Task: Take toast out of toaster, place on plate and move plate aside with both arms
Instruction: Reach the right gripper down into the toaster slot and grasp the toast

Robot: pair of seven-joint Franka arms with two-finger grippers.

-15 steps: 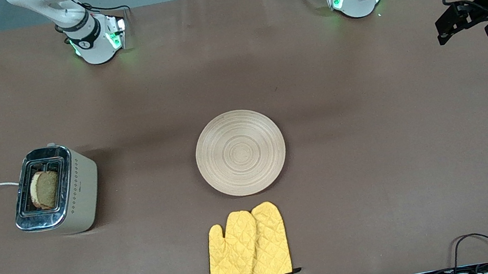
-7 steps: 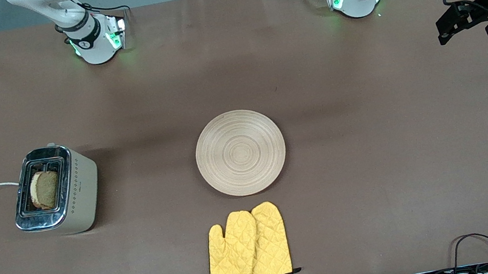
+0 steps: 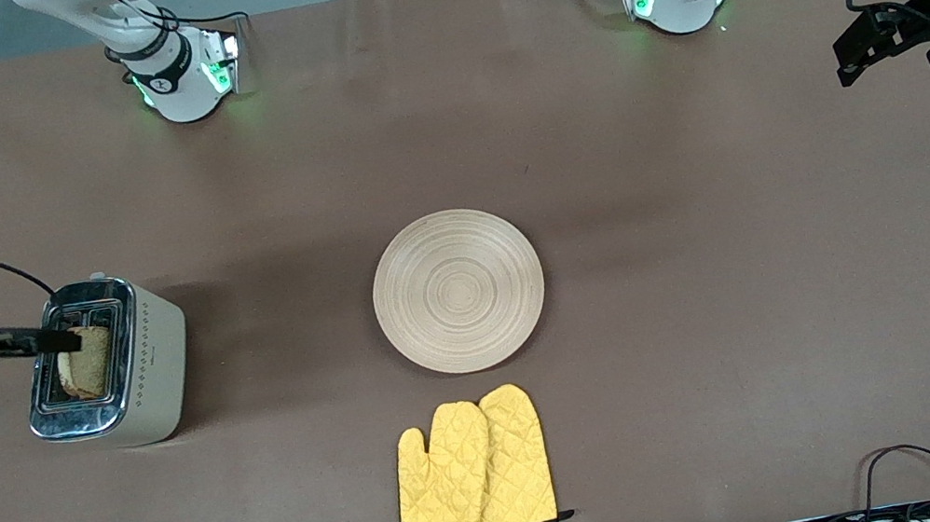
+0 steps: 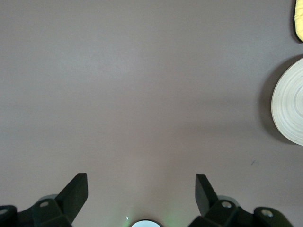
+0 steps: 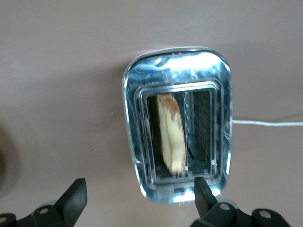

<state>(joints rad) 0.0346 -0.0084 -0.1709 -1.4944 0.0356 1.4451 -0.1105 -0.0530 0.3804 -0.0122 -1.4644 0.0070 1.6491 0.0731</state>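
The toast (image 3: 87,362) stands upright in a slot of the chrome-topped toaster (image 3: 153,360) at the right arm's end of the table. My right gripper (image 3: 67,341) hangs open above the toaster. In the right wrist view the toast (image 5: 171,137) shows edge-on in its slot, and the right gripper (image 5: 138,196) has one fingertip (image 5: 202,191) over the toaster's rim (image 5: 130,142) and the other over bare table. The round wooden plate (image 3: 458,290) lies bare at mid-table. My left gripper (image 3: 845,60) waits open, empty, above the left arm's end; its wrist view catches the plate's edge (image 4: 291,109).
Two yellow oven mitts (image 3: 472,472) lie side by side nearer the front camera than the plate; one tip shows in the left wrist view (image 4: 299,19). The toaster's white cord (image 5: 270,123) runs off the table's end. Black cables (image 3: 906,471) loop at the front edge.
The right arm has swung in from the table's end, bringing its gripper over the toaster. The left gripper has hardly moved. Toast, plate and mitts stay put.
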